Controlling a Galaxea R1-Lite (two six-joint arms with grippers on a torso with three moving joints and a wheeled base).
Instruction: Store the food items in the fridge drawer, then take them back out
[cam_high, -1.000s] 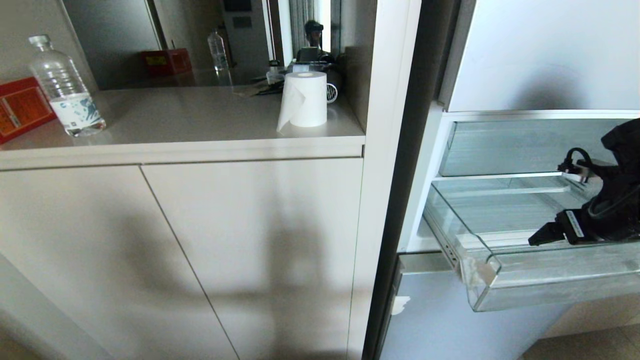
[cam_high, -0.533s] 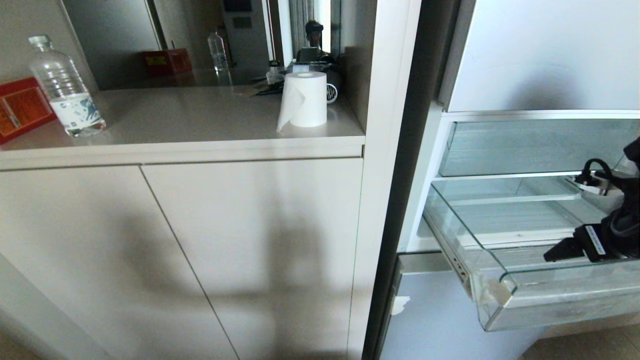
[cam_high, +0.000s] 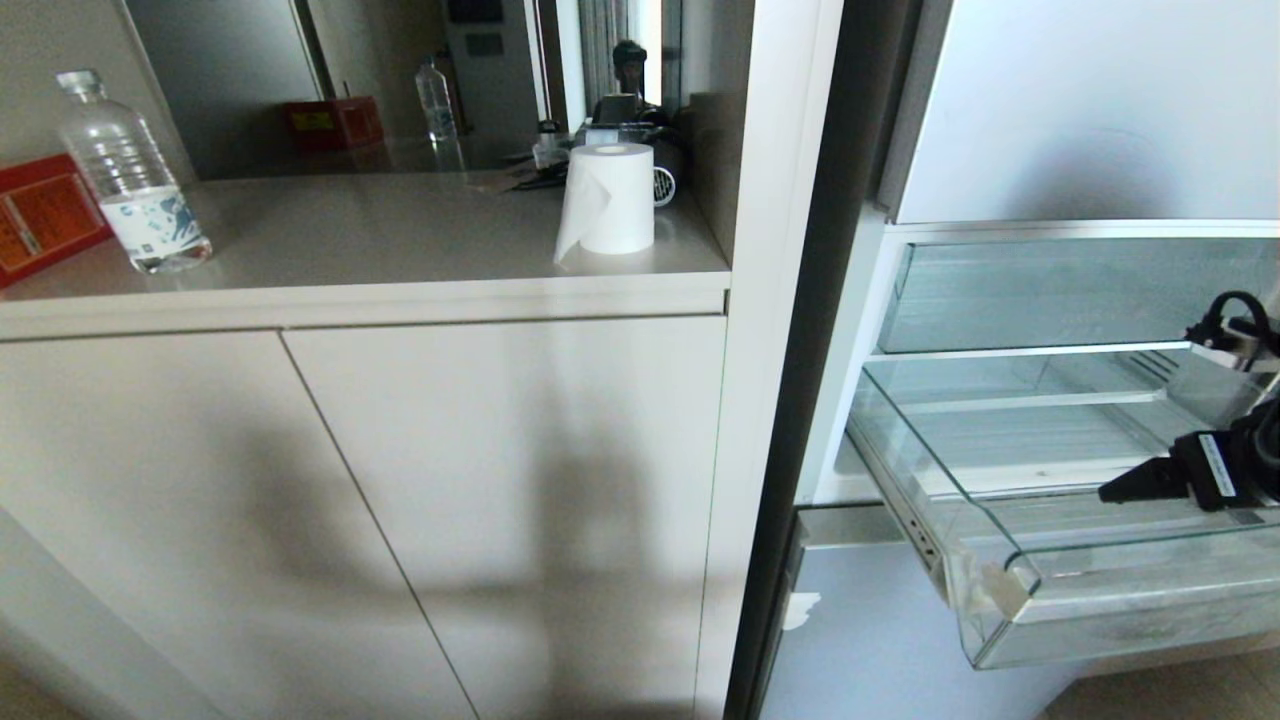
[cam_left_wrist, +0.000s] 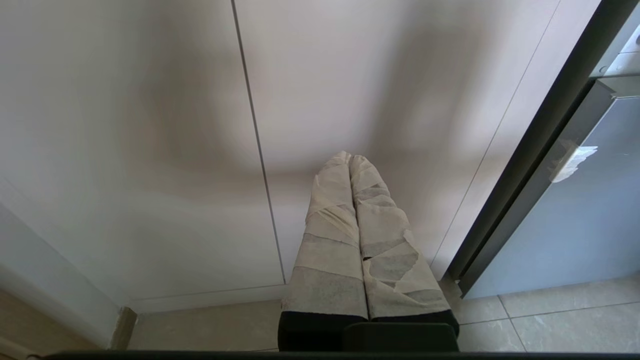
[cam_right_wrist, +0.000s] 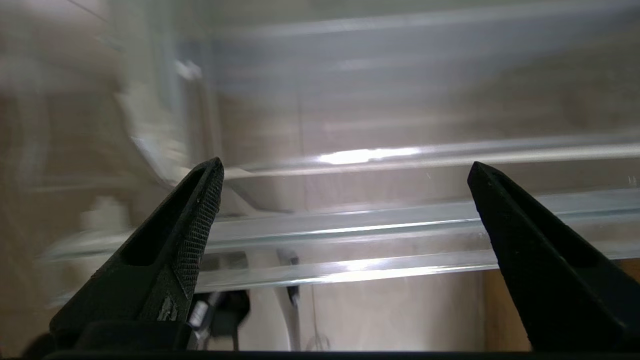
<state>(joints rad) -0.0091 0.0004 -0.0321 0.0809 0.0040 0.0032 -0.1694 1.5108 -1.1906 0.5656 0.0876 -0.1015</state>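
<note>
The clear fridge drawer (cam_high: 1100, 600) stands pulled out of the open fridge, and its thick front lip (cam_right_wrist: 350, 230) crosses the right wrist view. My right gripper (cam_right_wrist: 345, 166) is open, jaws wide apart with nothing between them, just behind that lip over the drawer's right part. Only one black finger (cam_high: 1135, 483) of it shows at the head view's right edge. The food items are out of view, and the visible drawer floor is bare. My left gripper (cam_left_wrist: 349, 157) is shut with its taped fingers pressed together, parked low in front of the cabinet doors.
A second clear bin (cam_high: 1050, 295) sits above the drawer, and the blue-grey lower fridge front (cam_high: 900, 640) sits below. On the countertop (cam_high: 380, 240) to the left stand a water bottle (cam_high: 130, 175), a paper roll (cam_high: 608, 198) and a red box (cam_high: 40, 215).
The drawer has slid further out toward me. My right gripper has moved back with it toward the right edge of the head view, still open. The left arm has not moved.
</note>
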